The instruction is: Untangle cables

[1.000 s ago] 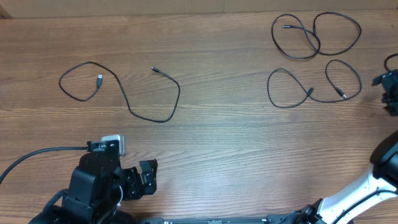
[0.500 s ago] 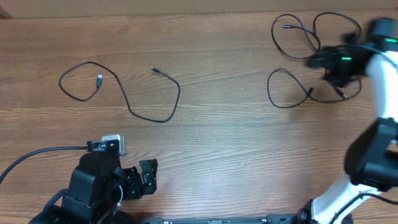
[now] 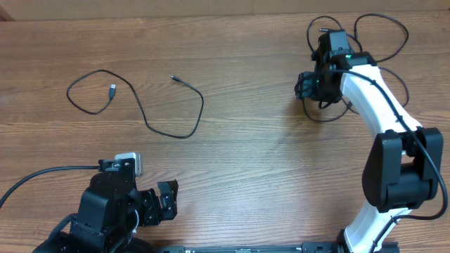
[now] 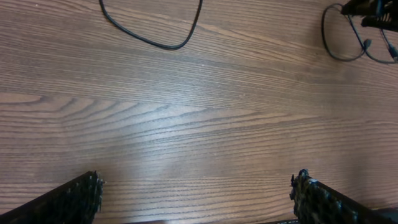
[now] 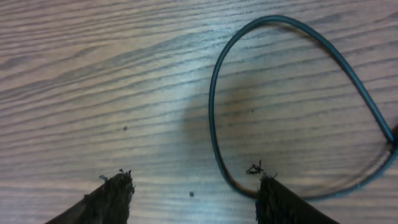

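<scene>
Across the brown wood-grain table the thin black cables lie in two groups, well apart. Toward the left lies a long thin black cable with a small silvery plug, curled into two open bends and touching nothing else. At the far right corner, several thin black cable loops overlap each other.

Over these loops reaches the white right arm, hiding part of them. The right jaws stand apart and grip nothing. In the right wrist view one rounded loop of cable lies flat on the wood, its lower curve running just beside one of the dark fingertips.

Near the front left edge sits the black left arm, far from every cable, with a thick black wire trailing off to the left. The left jaws are spread wide over bare wood, holding nothing. The bend of the long cable shows ahead of them.
</scene>
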Robot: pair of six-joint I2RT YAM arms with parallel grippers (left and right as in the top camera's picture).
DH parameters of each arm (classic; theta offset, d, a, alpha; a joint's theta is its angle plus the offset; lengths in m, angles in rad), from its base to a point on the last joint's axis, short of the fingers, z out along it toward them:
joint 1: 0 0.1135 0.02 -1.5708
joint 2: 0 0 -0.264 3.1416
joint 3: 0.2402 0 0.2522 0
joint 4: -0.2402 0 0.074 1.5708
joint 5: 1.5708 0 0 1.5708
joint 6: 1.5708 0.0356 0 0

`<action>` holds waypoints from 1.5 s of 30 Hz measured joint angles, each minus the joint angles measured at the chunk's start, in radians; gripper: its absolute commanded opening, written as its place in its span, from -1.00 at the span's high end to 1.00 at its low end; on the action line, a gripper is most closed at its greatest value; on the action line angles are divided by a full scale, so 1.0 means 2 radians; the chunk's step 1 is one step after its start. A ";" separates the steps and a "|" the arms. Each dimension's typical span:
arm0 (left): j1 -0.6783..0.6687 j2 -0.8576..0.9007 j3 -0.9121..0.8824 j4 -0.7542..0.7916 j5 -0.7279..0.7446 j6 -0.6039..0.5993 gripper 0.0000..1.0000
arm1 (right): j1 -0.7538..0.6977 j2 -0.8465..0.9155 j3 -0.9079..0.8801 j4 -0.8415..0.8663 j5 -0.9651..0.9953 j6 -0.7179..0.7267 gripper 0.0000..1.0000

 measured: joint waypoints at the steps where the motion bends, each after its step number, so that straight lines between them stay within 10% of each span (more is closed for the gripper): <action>1: 0.000 0.000 0.000 0.000 0.000 0.000 -0.99 | 0.001 0.000 -0.009 0.010 0.003 0.000 -0.34; 33: 0.000 0.000 0.000 -0.009 0.000 0.000 -0.99 | 0.001 0.048 -0.066 0.074 0.040 -0.011 0.72; 45: 0.000 0.000 0.000 -0.019 0.000 0.000 -0.99 | -0.002 0.048 -0.066 0.077 0.097 -0.010 0.80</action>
